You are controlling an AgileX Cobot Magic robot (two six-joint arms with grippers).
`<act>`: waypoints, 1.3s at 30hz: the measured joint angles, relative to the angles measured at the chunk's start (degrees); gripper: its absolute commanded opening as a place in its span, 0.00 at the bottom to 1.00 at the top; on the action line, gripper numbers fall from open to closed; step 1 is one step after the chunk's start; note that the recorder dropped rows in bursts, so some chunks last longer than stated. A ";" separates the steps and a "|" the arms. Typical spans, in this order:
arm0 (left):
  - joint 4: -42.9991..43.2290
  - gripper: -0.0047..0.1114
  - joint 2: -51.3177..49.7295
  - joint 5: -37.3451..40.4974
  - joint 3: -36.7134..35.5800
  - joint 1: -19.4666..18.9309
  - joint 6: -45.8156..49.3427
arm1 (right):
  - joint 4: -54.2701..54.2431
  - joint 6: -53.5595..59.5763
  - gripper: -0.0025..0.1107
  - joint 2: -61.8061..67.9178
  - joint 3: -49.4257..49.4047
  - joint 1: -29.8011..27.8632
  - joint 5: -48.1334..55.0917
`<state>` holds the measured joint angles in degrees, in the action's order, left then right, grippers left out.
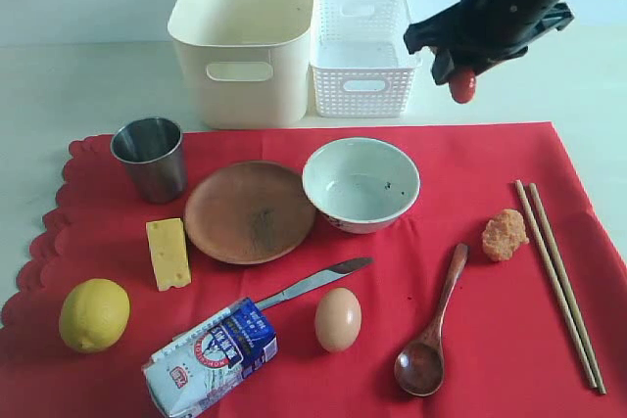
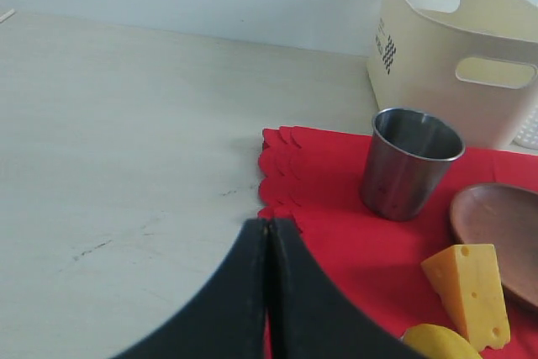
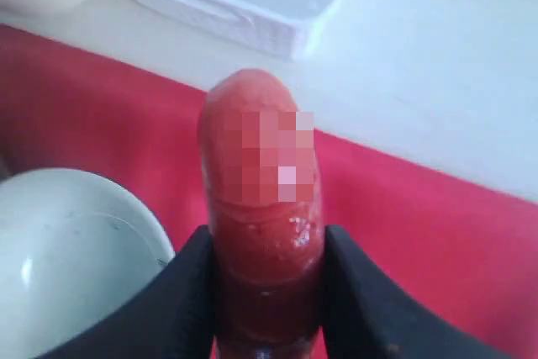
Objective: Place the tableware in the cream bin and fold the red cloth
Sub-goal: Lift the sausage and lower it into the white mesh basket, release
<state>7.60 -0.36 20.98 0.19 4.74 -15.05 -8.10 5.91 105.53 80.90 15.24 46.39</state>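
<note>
1. The bin [image 1: 240, 36] is left open from above, with the basket [image 1: 362, 51] set just beside its right wall.
2. Bare counter [image 1: 78, 85] is left free to the left of the bin and beyond the cloth [image 1: 470, 159].
3. The cloth's left and middle are crowded. The cup [image 1: 149, 157], plate [image 1: 250, 210], bowl [image 1: 361, 183], cheese [image 1: 168, 254], lemon [image 1: 94, 314], carton [image 1: 211, 357], knife [image 1: 318, 281] and egg [image 1: 338, 319] are packed near one another, and the knife's handle end is met by the carton.
4. Wider gaps are left on the right, between the spoon [image 1: 431, 325], orange lump [image 1: 505, 235] and chopsticks [image 1: 558, 281].
5. The air just right of the basket is taken up by the right tool [image 1: 457, 68], clamped on a red piece [image 1: 463, 88].
</note>
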 measured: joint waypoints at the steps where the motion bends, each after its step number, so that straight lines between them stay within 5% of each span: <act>1: 0.00 0.04 0.00 0.00 0.00 0.00 0.00 | -2.16 1.80 0.05 -0.24 0.00 0.00 -1.00; 11: 0.00 0.04 0.00 0.00 0.00 0.00 0.00 | -22.26 19.78 0.05 0.46 0.00 0.00 -12.74; 24: 0.00 0.04 0.00 0.00 0.00 0.00 0.00 | -23.99 26.48 0.05 9.74 6.79 0.00 -20.56; 39: 0.00 0.04 0.00 0.00 0.00 0.00 0.00 | -22.87 26.68 0.05 25.96 25.37 0.00 -16.11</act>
<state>7.60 -0.36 20.98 0.19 4.74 -15.05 -30.96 32.59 131.48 106.28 15.24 30.28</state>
